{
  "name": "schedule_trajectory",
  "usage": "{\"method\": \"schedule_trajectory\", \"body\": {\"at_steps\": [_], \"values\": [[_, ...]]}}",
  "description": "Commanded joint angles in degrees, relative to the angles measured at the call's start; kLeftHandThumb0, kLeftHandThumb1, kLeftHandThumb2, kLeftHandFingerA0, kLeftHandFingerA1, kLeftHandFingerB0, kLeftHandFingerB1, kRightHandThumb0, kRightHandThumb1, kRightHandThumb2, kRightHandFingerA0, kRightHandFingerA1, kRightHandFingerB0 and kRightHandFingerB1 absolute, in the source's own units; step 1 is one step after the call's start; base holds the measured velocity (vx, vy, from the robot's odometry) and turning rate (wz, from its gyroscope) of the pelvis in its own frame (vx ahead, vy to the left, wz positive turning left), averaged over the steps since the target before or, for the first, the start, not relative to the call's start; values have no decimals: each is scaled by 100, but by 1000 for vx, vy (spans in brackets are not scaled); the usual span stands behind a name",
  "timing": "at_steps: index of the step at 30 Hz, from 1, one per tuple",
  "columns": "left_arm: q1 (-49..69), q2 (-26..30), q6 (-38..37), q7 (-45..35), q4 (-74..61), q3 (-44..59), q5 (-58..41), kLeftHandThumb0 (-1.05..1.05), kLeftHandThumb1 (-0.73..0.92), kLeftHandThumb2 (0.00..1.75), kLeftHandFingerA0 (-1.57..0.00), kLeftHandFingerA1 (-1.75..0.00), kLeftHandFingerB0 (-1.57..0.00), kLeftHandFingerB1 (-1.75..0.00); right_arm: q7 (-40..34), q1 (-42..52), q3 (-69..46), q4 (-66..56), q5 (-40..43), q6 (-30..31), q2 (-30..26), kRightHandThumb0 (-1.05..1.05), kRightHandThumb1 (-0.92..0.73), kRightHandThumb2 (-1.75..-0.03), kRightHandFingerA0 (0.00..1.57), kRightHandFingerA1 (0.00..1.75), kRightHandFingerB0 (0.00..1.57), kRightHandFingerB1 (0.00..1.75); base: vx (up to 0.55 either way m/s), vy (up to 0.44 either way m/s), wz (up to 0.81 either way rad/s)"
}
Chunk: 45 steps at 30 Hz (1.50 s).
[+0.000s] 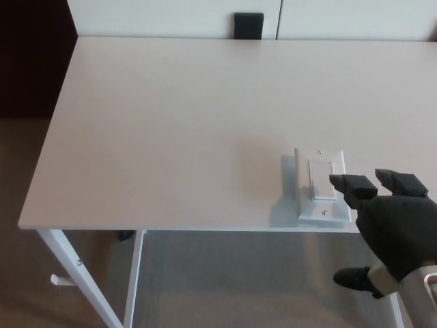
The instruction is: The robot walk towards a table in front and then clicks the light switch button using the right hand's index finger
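We list: a pale table (pixel 191 123) on white legs (pixel 75 280), brown floor (pixel 20 273) beneath, white wall panels (pixel 171 17) behind. The light switch (pixel 322 184) lies near the table's front edge. Our right hand (pixel 392 229), fingers (pixel 351 186) spread and empty, has one fingertip over the rocker.

The right hand (pixel 392 229) is reaching in at the surface's near right edge, two fingers (pixel 351 184) extended, thumb (pixel 355 279) spread below.
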Motion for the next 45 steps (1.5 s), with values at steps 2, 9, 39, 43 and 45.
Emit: {"method": "schedule_trajectory", "body": {"at_steps": [2,9,39,43,45], "values": [[38,142,210,23,-90,-8,103,-82,42,103,-25,-86,-13,-70,-70,-23,143,154,-298,274,-88,-87,-41,-60,0,33,15,32,0,0,0],[30,178,106,-69,-18,-10,54,-86,41,101,-24,-86,-13,-71,-195,-206,208,493,-179,350,-91,-85,-40,-59,0,34,15,32,0,0,0],[-98,269,104,-179,14,-63,74,-84,51,81,-20,-108,-10,-81,12,-438,483,702,131,495,-143,-65,-36,-77,4,19,14,37,0,0,0],[-100,297,38,-191,26,-85,118,-83,51,83,-21,-110,-10,-83,-6,-591,536,1079,155,555,-139,-62,-34,-79,0,18,10,36,0,0,0],[-98,276,34,-210,40,-84,92,-83,50,84,-21,-112,-10,-84,3,-608,544,1139,177,556,-166,-63,-35,-79,0,17,9,36,0,0,0]]}}
